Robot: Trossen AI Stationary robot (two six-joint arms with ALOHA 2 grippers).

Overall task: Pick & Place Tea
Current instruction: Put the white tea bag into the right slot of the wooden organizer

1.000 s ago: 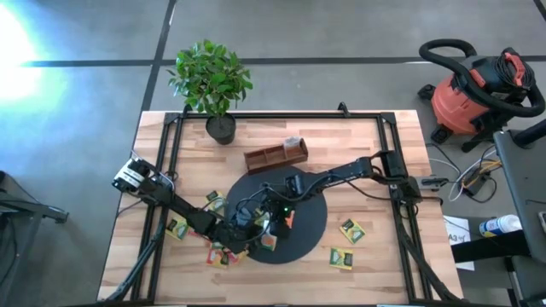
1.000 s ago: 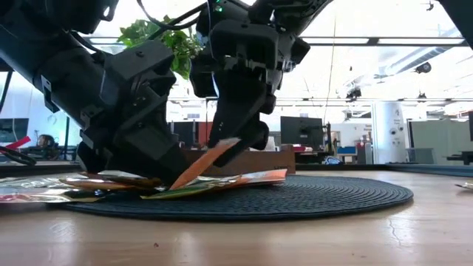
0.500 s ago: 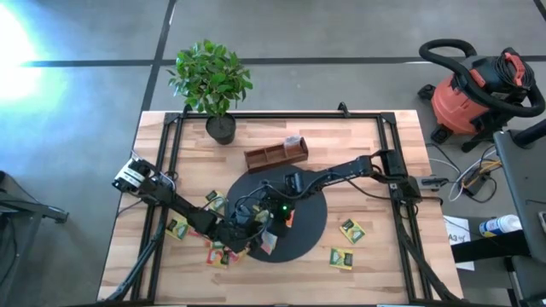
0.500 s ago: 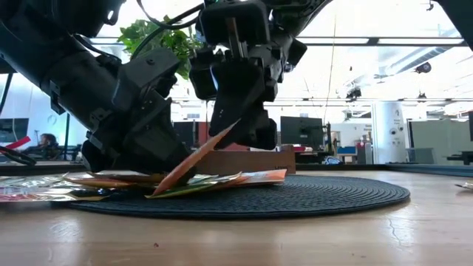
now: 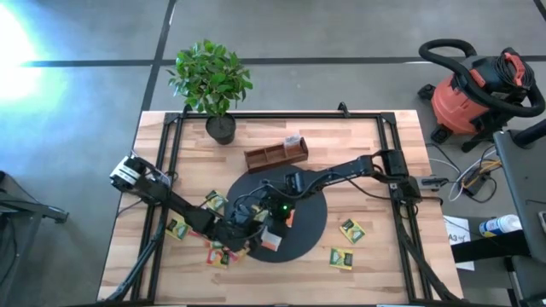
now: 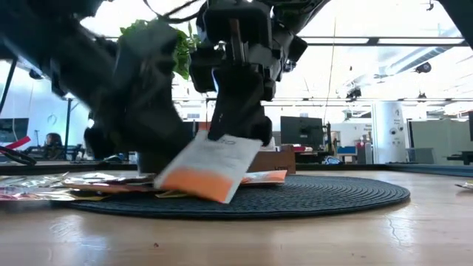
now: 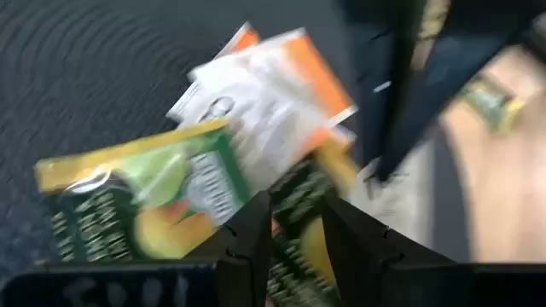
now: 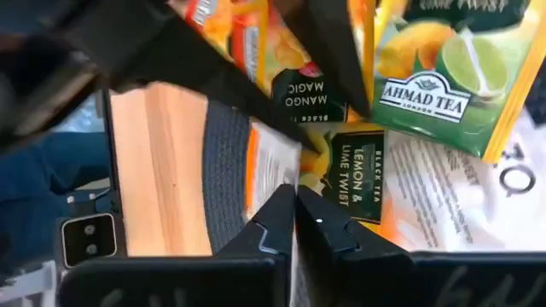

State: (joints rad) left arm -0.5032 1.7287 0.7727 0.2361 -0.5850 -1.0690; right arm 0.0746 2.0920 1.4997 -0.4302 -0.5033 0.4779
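Right gripper (image 6: 235, 133), jaws clamped on a white-and-orange tea sachet (image 6: 209, 168), tilted above the black disc (image 6: 325, 193). Left gripper (image 5: 241, 234), jaws narrowly parted, beside it among the sachet pile (image 5: 220, 253) at the disc's edge.

Potted plant (image 5: 212, 81), wooden tray (image 5: 275, 155), black mat (image 5: 309, 213), vacuum (image 5: 478, 89)

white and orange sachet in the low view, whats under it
The white-and-orange sachet hangs tilted from the right tool, its lower corner over the black mat. Other flat sachets lie beneath and behind it. Whether that corner touches them is hidden.
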